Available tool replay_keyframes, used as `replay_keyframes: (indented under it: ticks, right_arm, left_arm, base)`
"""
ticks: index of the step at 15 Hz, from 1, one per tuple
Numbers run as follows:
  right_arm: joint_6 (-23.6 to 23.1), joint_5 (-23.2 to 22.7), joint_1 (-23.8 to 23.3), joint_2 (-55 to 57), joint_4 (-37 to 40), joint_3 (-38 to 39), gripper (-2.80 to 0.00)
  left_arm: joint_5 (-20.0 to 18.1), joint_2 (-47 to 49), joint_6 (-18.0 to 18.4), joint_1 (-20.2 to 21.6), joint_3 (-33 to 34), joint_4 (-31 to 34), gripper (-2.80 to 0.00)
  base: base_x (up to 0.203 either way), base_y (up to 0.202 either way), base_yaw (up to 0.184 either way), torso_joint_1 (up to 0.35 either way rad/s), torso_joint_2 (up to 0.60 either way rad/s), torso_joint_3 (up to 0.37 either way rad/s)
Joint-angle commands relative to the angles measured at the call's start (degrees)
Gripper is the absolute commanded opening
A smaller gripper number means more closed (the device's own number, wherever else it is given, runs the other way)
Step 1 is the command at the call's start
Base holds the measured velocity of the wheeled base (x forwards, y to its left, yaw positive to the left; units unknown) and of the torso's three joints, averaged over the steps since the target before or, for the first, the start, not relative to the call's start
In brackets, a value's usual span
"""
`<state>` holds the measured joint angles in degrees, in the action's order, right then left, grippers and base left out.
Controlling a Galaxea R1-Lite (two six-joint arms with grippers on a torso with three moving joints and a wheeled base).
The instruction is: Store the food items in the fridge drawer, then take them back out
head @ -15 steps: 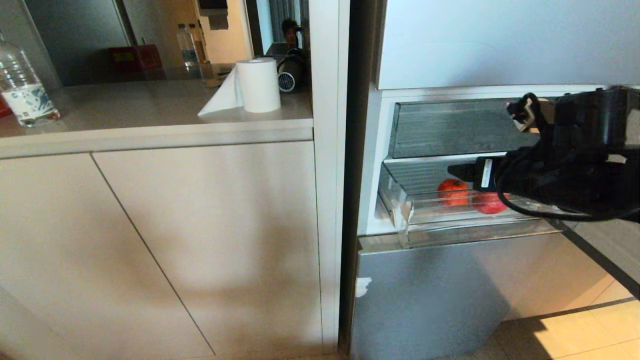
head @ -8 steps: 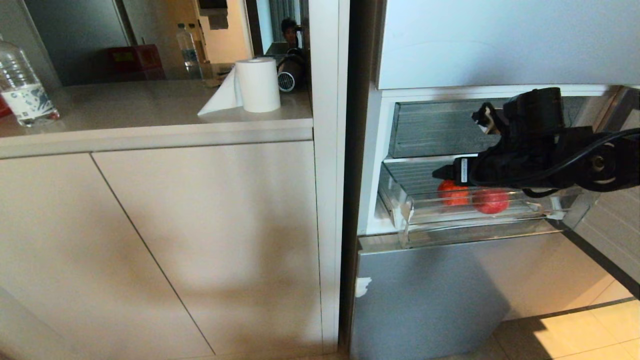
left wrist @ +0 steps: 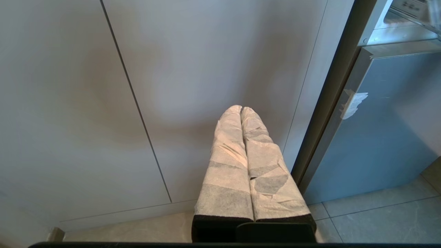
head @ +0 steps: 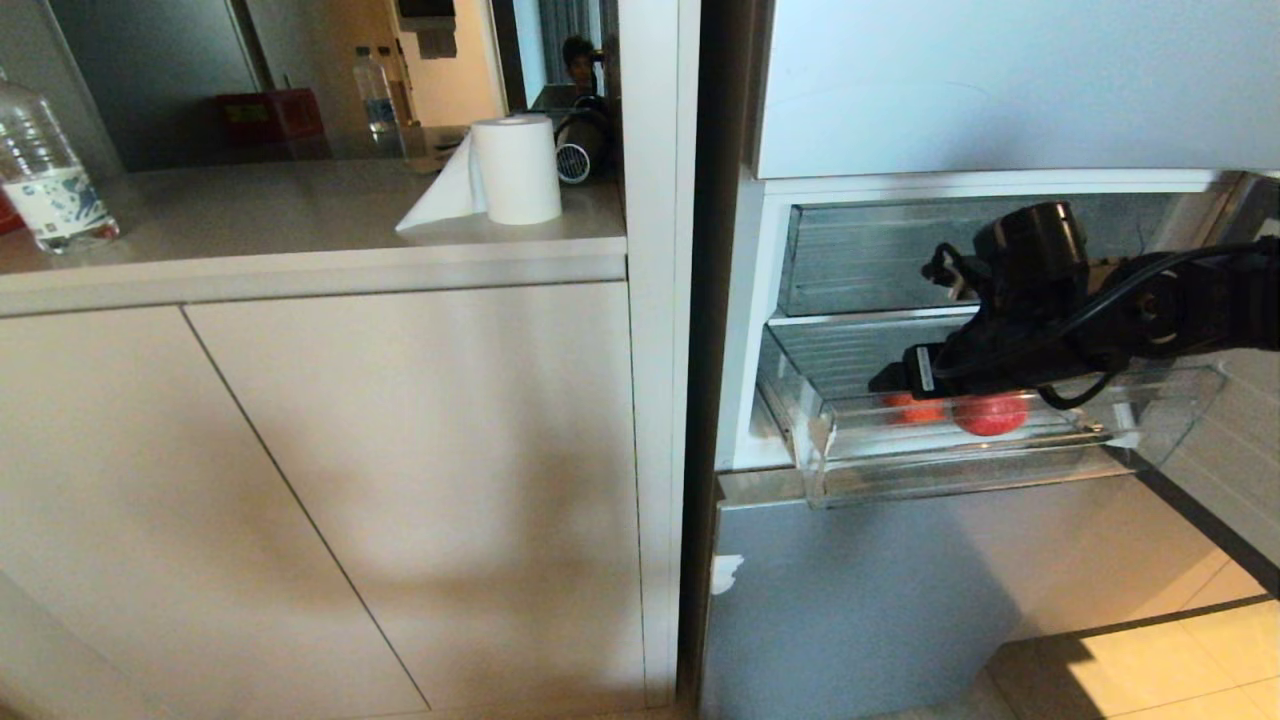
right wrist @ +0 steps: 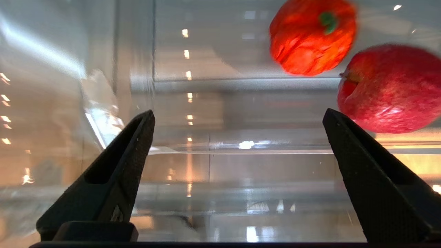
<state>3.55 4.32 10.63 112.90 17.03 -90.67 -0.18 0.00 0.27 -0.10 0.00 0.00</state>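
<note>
1. Right gripper (right wrist: 237, 119) jaws spread wide, nothing between them; both black fingers (right wrist: 117, 165) in the right wrist view, only clear plastic in the gap.
2. In the head view the right gripper (head: 885, 382) reaches in from the right over the open fridge drawer (head: 960, 465); the arm's black body and cables cover part of the drawer and the upper drawer (head: 860, 255) behind.
3. Two fruits lie in the fridge drawer, ahead of the jaws and off to one side, not between them. Red apple (right wrist: 387, 88) just beside one finger, contact can't be told; its edge is cut off by the frame.
4. Orange-red fruit (right wrist: 311, 34) with a green stem sits further in, just beside the apple, top cut off.
5. Head view: apple (head: 990, 413) seen through the drawer front; the other fruit (head: 915, 409) mostly hidden under the gripper.
6. Torn white tape (head: 818, 438) on the drawer's front left corner.
7. Left gripper (left wrist: 242, 111) parked low facing the cabinet door (left wrist: 103, 103), wrapped jaws pressed together, empty.
8. Desk (head: 250, 225) at left carries a paper roll (head: 515, 170) and a water bottle (head: 45, 180), partly cut off.
</note>
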Motion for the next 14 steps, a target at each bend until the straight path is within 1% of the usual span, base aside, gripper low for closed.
replay_keyframes:
  ticks: [1, 4, 7, 9, 10, 14]
  right_arm:
    - [-0.19, -0.08, -0.21, -1.03, 7.59, -2.77, 0.00]
    - [-0.70, -0.33, -0.50, -3.38, 17.26, -3.87, 0.00]
    - [-0.97, -3.66, -1.42, -7.08, 26.06, -3.98, 0.00]
    - [-1.00, -4.79, -1.96, -9.08, 32.20, -3.98, 0.00]
    - [-1.00, -4.92, -2.01, -9.69, 34.13, -3.76, 0.00]
    - [-0.31, -4.99, -2.64, -8.84, 33.76, -3.97, 0.00]
  left_arm:
    - [0.01, 0.06, 0.00, 0.01, 0.09, 0.00, -2.80]
    - [0.01, 0.09, 0.00, 0.01, 0.09, 0.00, -2.80]
    - [0.01, 0.06, 0.00, 0.01, 0.09, 0.00, -2.80]
    - [0.01, 0.00, 0.00, 0.01, 0.09, 0.00, -2.80]
    - [0.01, 0.09, 0.00, 0.01, 0.09, 0.00, -2.80]
    - [0.01, 0.05, 0.00, 0.01, 0.09, 0.00, -2.80]
  base:
    - [0.000, 0.000, 0.000, 0.000, 0.00, 0.000]
    - [0.000, 0.000, 0.000, 0.000, 0.00, 0.000]
    - [0.000, 0.000, 0.000, 0.000, 0.00, 0.000]
    - [0.000, 0.000, 0.000, 0.000, 0.00, 0.000]
    - [0.000, 0.000, 0.000, 0.000, 0.00, 0.000]
    - [0.000, 0.000, 0.000, 0.000, 0.00, 0.000]
